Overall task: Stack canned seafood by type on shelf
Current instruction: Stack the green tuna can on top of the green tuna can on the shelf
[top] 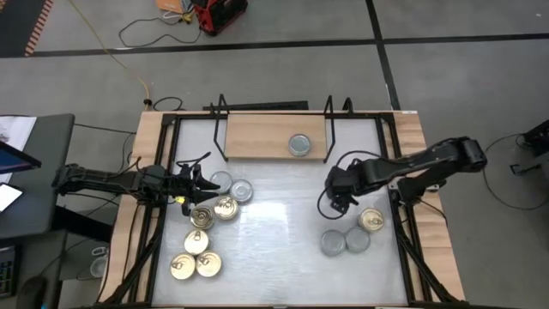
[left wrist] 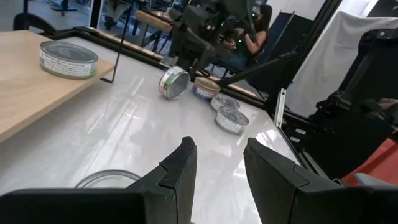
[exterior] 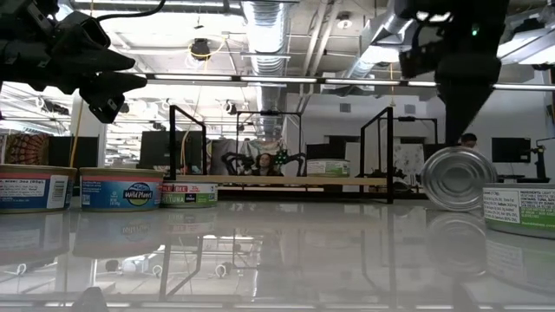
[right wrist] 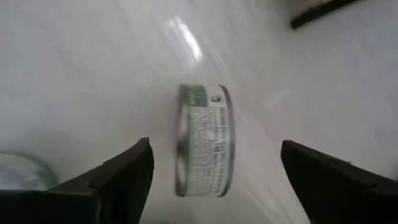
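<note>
— Silver tin [right wrist: 204,140] on edge on the white desk [top: 274,249]?
— Yes, free beneath the right pincer [right wrist: 214,171], fingers wide. One tin [top: 299,144] lies on the shelf [top: 257,137].
— Left pincer [left wrist: 217,163]?
— Narrowly parted, empty, beside gold-lidded tins [top: 214,211].

**Tins and shelf: positions**

Shelf [top: 257,137], light-wood board in black wire frame, upper centre, carries one silver-lidded tin [top: 299,144]. Gold-lidded and silver-lidded tins [top: 204,242] cluster lower left. Three tins [top: 353,233] lie lower right; one tin [right wrist: 204,140] stands on edge.
</note>
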### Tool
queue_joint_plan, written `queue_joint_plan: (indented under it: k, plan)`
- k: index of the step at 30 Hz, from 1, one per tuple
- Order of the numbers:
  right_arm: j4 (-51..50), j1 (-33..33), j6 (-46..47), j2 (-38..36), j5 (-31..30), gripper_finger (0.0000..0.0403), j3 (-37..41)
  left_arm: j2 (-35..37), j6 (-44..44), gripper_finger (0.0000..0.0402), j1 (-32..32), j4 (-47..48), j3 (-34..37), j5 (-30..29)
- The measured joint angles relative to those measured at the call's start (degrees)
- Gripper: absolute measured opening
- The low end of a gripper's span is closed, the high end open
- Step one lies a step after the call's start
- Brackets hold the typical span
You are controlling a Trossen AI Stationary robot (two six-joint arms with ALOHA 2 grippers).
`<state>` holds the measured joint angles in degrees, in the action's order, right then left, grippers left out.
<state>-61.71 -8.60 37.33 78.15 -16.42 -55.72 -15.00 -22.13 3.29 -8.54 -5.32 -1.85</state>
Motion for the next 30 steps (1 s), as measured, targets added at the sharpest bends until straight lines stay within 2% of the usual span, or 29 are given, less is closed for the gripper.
queue_joint_plan:
  k: [4, 8, 14, 20, 25, 28, 30]
  plan:
    - [-0.2, 0.1, -0.1, 3.5, 1.8, 0.0368, 0.0, 0.0, 0.4, 0.0126, 0.0, 0.0, 0.0, 0.2]
    - [0.2, 0.3, -1.6, 6.4, 4.3, 0.0339, 0.0, 0.0, 1.3, 0.0126, 0.0, 0.0, 0.0, 1.5]
    - [1.3, 0.5, -4.4, 9.3, 4.4, 0.0262, 0.0, 0.0, 1.3, 0.0126, 0.0, 0.1, 0.0, 1.6]
    - [2.7, -0.1, -6.4, 8.8, 3.4, 0.0166, 0.0, 0.0, 1.5, 0.0126, 0.0, 0.1, 0.0, 1.5]
    - [9.2, -1.1, -13.5, 8.9, 2.1, 0.0161, -2.3, 0.0, 1.6, 0.0126, 0.0, 0.1, 0.0, 0.5]
    - [19.4, -2.5, -22.7, 9.0, -2.4, 0.0161, -3.1, 0.0, 1.6, 0.0126, 0.0, 0.0, 0.0, -0.2]
    - [25.7, -3.3, -30.8, 9.0, -7.5, 0.0166, -3.4, 0.0, 1.6, 0.0126, 0.0, 0.0, 0.0, -0.2]
